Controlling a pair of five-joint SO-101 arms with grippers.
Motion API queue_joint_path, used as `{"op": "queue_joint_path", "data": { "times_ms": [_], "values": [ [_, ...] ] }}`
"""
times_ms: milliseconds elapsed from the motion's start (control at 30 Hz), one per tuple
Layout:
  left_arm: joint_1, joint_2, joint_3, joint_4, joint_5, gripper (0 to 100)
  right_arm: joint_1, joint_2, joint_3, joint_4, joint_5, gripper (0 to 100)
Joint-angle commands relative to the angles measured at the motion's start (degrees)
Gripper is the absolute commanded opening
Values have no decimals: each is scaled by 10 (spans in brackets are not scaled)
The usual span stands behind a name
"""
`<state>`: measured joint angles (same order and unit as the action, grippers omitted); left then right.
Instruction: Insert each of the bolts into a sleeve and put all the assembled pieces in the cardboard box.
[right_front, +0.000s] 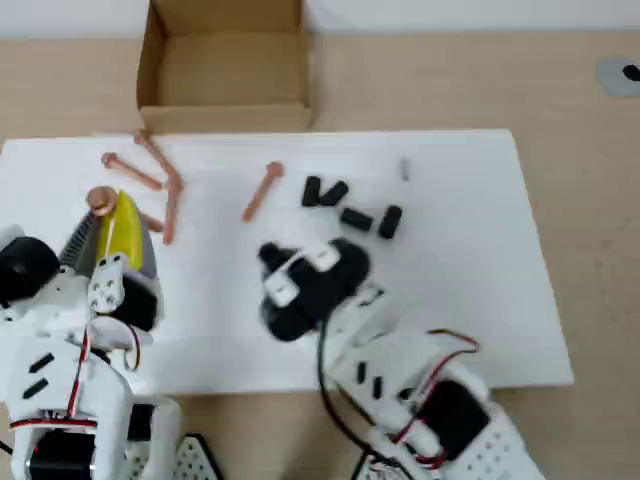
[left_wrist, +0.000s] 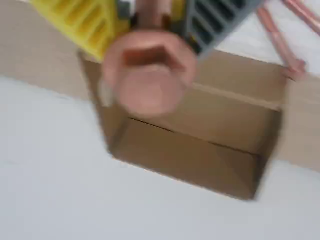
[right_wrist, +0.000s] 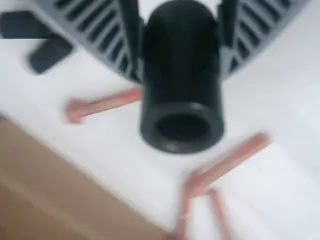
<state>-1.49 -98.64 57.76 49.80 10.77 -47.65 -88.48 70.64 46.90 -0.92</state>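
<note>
Left claw (left_wrist: 150, 17) clamped on a bolt (left_wrist: 149, 75), in front of the cardboard box (right_front: 225, 118); right claw (right_wrist: 181, 50) clamped on a black sleeve (right_wrist: 181, 110)

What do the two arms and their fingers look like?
Both arms are white shells with black motors and thin red and black cables. The left arm has one yellow finger and one grey finger, both ribbed. The right arm has grey ribbed fingers.
</note>
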Motion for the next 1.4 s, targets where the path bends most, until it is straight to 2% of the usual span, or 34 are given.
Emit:
{"op": "queue_joint_path", "data": {
  "times_ms": [0,200,300,533,767,867,1067,1367],
  "values": [
    [40,-3,-14,10,38,9,-41,-16,36,-52,-10,9],
    [135,-2,-42,32,40,9,-51,-20,78,-115,-8,9],
    [160,-3,-44,29,39,9,-51,-21,93,-156,-6,9],
    [164,-3,-44,20,39,9,-51,-21,140,-226,-6,9],
    [165,0,-99,22,39,9,-51,-21,145,-226,-9,9],
    [165,0,-126,48,39,12,-51,-20,145,-226,-9,9],
    [248,0,-128,102,38,10,-51,-19,145,-226,-9,9],
    [251,0,-96,98,18,9,-51,-21,144,-225,-8,9]
  ]
}}
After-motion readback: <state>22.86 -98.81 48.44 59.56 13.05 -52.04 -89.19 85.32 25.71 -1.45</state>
